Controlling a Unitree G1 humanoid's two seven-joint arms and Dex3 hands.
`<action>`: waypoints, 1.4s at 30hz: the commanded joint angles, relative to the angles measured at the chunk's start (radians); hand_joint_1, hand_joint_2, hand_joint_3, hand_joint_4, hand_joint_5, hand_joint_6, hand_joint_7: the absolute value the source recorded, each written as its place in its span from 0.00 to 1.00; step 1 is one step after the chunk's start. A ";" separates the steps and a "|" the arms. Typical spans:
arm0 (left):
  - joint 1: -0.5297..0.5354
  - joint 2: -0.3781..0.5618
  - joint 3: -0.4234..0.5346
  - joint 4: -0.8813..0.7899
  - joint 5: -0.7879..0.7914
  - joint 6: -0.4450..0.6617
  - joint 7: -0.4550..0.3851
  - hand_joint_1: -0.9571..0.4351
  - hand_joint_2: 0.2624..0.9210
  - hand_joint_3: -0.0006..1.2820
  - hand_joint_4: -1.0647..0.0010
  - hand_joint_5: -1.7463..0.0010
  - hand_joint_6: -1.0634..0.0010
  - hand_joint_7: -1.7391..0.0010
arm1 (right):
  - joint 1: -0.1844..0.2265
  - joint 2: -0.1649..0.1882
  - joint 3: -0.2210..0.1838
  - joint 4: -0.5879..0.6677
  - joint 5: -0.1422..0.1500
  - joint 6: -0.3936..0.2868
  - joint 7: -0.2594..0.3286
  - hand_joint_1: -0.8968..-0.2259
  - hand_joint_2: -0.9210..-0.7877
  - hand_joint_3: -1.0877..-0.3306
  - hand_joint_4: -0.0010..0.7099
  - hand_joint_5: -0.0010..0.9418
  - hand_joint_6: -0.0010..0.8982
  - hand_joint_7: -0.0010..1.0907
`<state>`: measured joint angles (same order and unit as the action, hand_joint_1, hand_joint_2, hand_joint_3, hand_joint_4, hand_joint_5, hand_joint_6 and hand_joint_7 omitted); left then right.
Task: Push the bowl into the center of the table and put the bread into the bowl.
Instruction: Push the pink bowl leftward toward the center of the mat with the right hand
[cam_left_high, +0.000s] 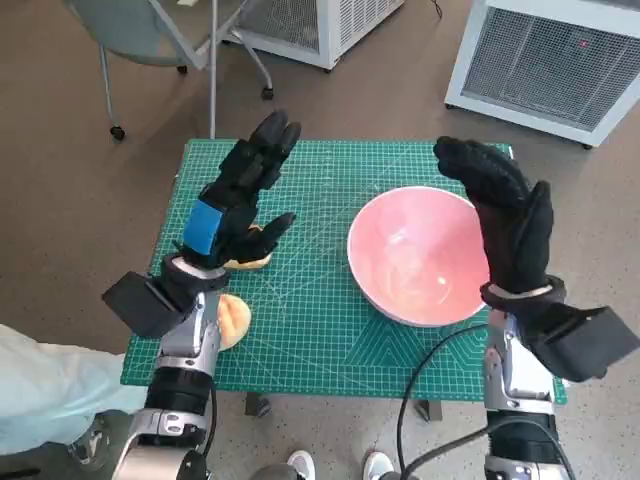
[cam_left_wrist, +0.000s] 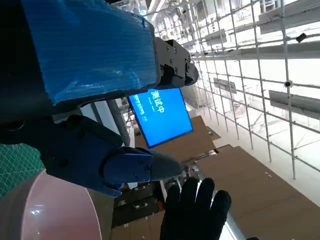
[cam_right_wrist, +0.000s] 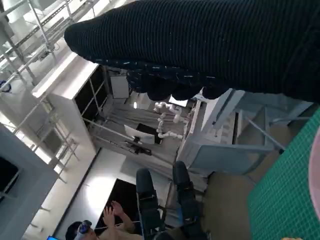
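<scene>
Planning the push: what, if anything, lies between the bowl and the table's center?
Nothing visible. The mat left of the bowl is bare toward the center; the bread sits far left under the left hand. The right hand hovers at the bowl's right rim.

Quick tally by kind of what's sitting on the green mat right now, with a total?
Pink bowl: 1
Bread pieces: 2, one under the left robot hand, one beside the left forearm
Total: 3
</scene>
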<state>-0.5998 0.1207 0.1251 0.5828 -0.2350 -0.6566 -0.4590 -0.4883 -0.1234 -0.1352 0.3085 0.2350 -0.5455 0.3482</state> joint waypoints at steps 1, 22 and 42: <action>0.009 0.006 0.001 -0.009 0.002 0.007 0.004 0.32 1.00 0.28 0.77 1.00 0.75 0.93 | 0.020 -0.044 -0.046 0.061 0.001 -0.029 -0.005 0.31 0.00 0.46 0.26 0.00 0.00 0.48; 0.020 0.014 0.008 -0.006 0.007 0.003 0.017 0.31 1.00 0.28 0.77 1.00 0.75 0.94 | -0.083 -0.121 -0.190 0.759 -0.130 -0.361 -0.312 0.45 0.00 0.33 0.34 0.03 0.04 0.50; 0.022 0.041 0.011 -0.007 0.032 -0.006 0.047 0.30 1.00 0.28 0.77 1.00 0.74 0.94 | -0.158 -0.011 -0.237 0.937 -0.040 -0.206 -0.291 0.50 0.00 0.30 0.42 0.03 0.17 0.51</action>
<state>-0.5860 0.1539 0.1309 0.5828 -0.2093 -0.6538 -0.4195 -0.6408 -0.1555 -0.3586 1.2160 0.1708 -0.8042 0.0416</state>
